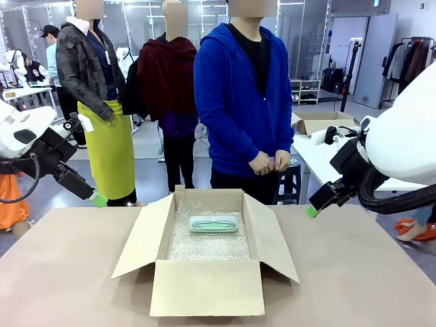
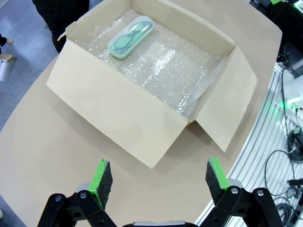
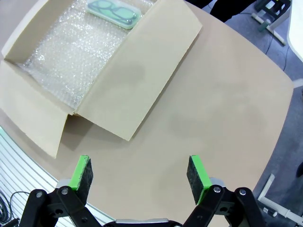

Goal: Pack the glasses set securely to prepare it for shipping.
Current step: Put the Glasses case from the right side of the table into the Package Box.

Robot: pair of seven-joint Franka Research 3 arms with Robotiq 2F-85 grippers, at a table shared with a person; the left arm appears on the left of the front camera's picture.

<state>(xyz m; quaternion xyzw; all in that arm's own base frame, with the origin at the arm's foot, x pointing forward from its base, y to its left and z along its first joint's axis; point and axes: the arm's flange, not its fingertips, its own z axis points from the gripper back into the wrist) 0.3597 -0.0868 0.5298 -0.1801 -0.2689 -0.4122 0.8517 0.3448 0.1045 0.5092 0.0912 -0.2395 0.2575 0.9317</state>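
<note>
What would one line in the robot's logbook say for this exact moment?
mint-green case: in open box, on bubble wrap | left gripper: open, empty | right gripper: open, empty | person's hands: clasped

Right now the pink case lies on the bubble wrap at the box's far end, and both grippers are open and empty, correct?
Not quite: the case in the box is mint-green, not pink, as the front view shows. The rest holds: it lies on the bubble wrap at the far end, and the left gripper and right gripper are open and empty.
</note>
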